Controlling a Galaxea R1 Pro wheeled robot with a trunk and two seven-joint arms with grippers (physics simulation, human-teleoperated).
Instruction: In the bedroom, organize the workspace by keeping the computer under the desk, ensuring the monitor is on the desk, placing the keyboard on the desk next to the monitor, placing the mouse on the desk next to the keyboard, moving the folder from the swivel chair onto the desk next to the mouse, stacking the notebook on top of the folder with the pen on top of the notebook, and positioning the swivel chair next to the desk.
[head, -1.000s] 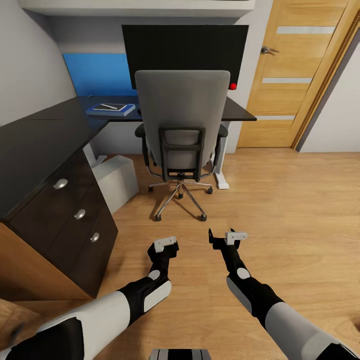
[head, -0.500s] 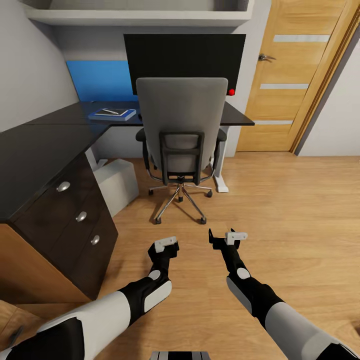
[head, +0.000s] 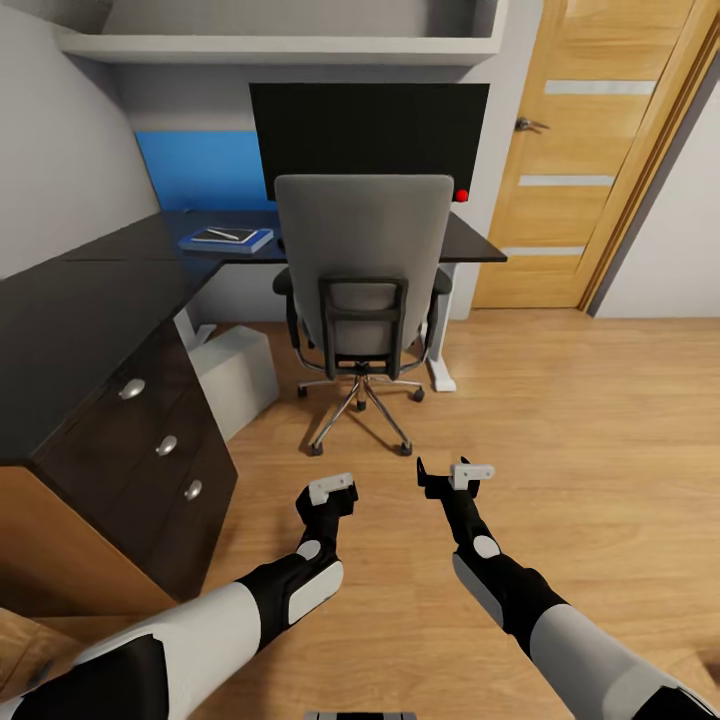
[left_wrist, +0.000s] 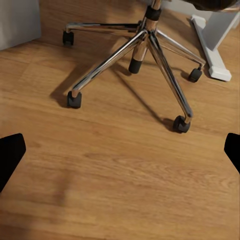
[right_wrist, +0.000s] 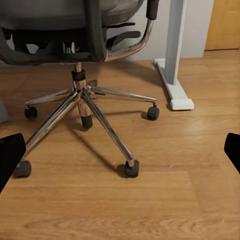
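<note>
The grey swivel chair (head: 362, 255) stands with its back to me, tucked against the black L-shaped desk (head: 80, 300). Behind it the wide black monitor (head: 370, 130) stands on the desk. Left of the chair a blue folder (head: 260, 241) lies on the desktop, bearing the dark notebook (head: 208, 237) and a thin pale pen (head: 226, 236). The pale computer (head: 238, 372) sits on the floor under the desk. The keyboard and mouse are hidden. My left gripper (head: 330, 492) (left_wrist: 120, 155) and right gripper (head: 452, 473) (right_wrist: 120, 152) hang open and empty over the floor, short of the chair's chrome base (left_wrist: 145, 55) (right_wrist: 82, 105).
Black drawers with round knobs (head: 165, 445) jut out on my left. The desk's white leg (right_wrist: 172, 60) stands right of the chair. A wooden door (head: 590, 150) is at the back right, a blue wall panel (head: 195, 170) and a shelf (head: 280, 45) above the desk. Wood floor opens rightward.
The whole picture has shifted: the camera has drawn back a little, so desk and chair look slightly farther. Both arms hold the same pose and nothing on the desk has moved.
</note>
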